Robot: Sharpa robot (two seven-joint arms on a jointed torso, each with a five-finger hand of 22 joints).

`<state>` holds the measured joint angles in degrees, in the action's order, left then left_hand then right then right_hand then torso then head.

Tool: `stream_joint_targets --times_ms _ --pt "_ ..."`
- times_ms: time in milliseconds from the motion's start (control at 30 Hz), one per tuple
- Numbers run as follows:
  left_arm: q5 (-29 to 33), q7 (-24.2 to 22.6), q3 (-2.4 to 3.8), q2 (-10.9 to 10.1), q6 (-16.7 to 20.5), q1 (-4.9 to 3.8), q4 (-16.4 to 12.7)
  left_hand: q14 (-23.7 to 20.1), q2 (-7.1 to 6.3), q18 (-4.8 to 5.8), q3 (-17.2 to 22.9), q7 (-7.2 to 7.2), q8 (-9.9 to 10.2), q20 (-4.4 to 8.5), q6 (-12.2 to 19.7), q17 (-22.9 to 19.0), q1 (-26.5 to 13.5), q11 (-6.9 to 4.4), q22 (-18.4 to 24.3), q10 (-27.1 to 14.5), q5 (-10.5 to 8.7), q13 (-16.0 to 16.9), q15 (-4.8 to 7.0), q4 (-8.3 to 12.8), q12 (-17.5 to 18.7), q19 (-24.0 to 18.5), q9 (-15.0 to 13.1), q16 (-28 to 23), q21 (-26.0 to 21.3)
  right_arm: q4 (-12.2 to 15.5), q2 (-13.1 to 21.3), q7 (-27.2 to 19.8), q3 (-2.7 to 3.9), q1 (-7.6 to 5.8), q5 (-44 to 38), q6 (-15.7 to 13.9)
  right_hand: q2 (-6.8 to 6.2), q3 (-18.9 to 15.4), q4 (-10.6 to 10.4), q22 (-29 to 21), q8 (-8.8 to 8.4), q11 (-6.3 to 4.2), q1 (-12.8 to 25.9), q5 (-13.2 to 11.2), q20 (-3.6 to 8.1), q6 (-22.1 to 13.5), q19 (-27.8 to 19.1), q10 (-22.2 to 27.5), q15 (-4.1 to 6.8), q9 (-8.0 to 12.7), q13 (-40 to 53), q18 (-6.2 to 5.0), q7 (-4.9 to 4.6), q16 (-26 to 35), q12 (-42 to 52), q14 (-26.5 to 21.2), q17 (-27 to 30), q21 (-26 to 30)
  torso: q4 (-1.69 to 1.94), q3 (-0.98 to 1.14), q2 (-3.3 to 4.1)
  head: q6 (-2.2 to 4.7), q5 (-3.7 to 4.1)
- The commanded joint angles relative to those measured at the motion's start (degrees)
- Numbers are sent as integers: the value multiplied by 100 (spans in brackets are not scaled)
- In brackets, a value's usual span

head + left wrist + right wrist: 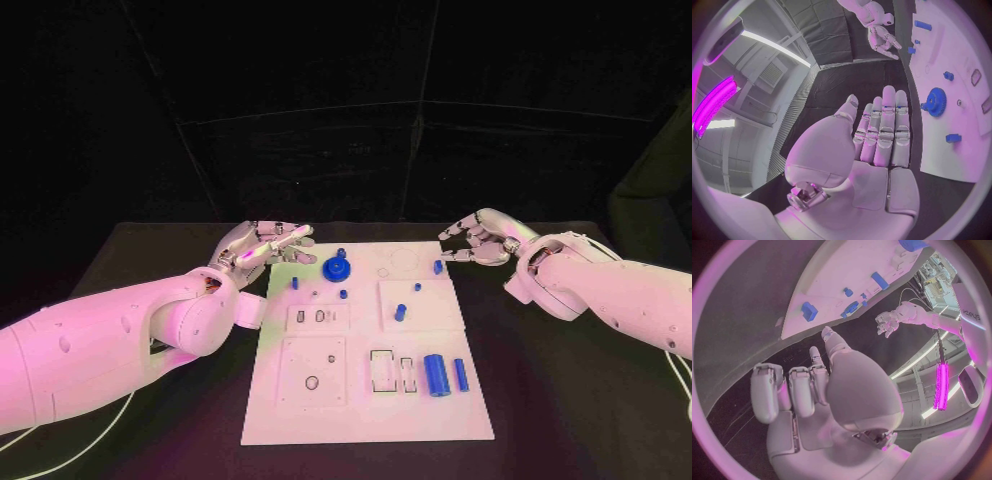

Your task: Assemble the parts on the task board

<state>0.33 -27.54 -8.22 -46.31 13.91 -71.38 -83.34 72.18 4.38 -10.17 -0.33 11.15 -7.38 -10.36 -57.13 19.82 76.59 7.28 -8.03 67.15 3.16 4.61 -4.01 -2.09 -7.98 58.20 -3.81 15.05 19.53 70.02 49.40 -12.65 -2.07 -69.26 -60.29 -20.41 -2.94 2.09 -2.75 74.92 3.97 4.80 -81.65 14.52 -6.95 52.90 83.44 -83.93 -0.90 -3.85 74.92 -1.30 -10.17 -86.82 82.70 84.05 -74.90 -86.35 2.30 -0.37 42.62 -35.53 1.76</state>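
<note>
The white task board (281,410) lies in the middle of the black table. A blue gear (338,268) sits near its far left end, with small blue pieces (343,294) scattered around it. Two blue cylinders (434,376) lie side by side near the front right. My left hand (267,243) hovers off the board's far left corner, fingers straight and together, palm bare (873,145); the gear (936,102) lies just beside its fingertips. My right hand (483,236) hangs off the far right corner, fingers bent, thumb apart, holding nothing (817,395).
Bare black table (577,400) surrounds the board on every side. Dark curtains close off the back. Several shaped recesses (313,383) mark the board's near half. White cables (678,375) trail from both arms near the table's side edges.
</note>
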Motion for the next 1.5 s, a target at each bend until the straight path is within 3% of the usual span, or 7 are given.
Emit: stream_joint_targets --times_ms 33,333,800,967,1200,1500 --pt "1 28 2 17 -89 1 12 -14 37 -32 1 4 18 -8 31 6 38 -4 7 -31 0 -6 17 24 29 44 5 -19 -27 -91 -25 -214 1 -8 55 191 -34 -4 37 646 -23 22 -16 7 0 -50 32 -20 20 9 791 -76 10 -35 8 431 -776 8 1 -4 2 -9 18" --pt "1 26 0 50 -86 9 38 -14 37 -32 1 4 18 -8 31 6 38 -4 7 -31 0 -6 17 24 29 44 5 -19 -27 -221 -56 -224 0 7 -160 284 -20 3 96 641 -5 31 -34 145 -15 -59 30 -15 7 -1 788 -78 2 -35 4 432 -780 13 20 -21 -1 -27 35" --pt "1 34 -1 58 -86 13 58 -16 34 -32 6 4 18 -7 30 12 48 -4 8 -29 0 -8 18 38 33 45 5 -22 -28 -130 31 -182 -1 79 -201 402 -21 -27 85 656 15 32 38 162 -20 -32 42 -23 5 -9 796 -74 5 -44 13 439 -807 7 -9 -13 -3 -60 24" --pt "1 33 -1 62 -89 13 67 -16 33 -32 8 4 18 -7 30 14 53 -5 8 -29 0 -8 19 43 34 45 5 -23 -29 -144 24 -173 -1 108 -202 418 -18 -31 82 661 18 32 50 158 -20 -26 47 -28 5 -11 803 -73 5 -46 20 439 -811 5 9 -14 -1 -62 35" --pt "1 34 -2 65 -89 14 68 -16 33 -32 8 4 18 -7 30 14 53 -5 8 -29 0 -8 19 43 34 45 5 -23 -29 -233 -37 -141 -1 124 -215 436 1 -28 82 677 28 29 60 141 -20 -9 59 -36 5 -14 811 -70 9 -52 29 443 -827 -2 -2 -16 0 -69 34" --pt "1 33 -2 64 -91 15 66 -17 32 -32 12 4 19 -6 30 18 61 -5 9 -28 0 -9 19 52 36 46 5 -25 -30 -286 -111 -90 -1 196 -297 523 30 -20 105 684 48 22 60 67 -19 33 65 -42 10 -20 816 -68 17 -54 35 445 -834 -4 10 -23 -3 -76 30"
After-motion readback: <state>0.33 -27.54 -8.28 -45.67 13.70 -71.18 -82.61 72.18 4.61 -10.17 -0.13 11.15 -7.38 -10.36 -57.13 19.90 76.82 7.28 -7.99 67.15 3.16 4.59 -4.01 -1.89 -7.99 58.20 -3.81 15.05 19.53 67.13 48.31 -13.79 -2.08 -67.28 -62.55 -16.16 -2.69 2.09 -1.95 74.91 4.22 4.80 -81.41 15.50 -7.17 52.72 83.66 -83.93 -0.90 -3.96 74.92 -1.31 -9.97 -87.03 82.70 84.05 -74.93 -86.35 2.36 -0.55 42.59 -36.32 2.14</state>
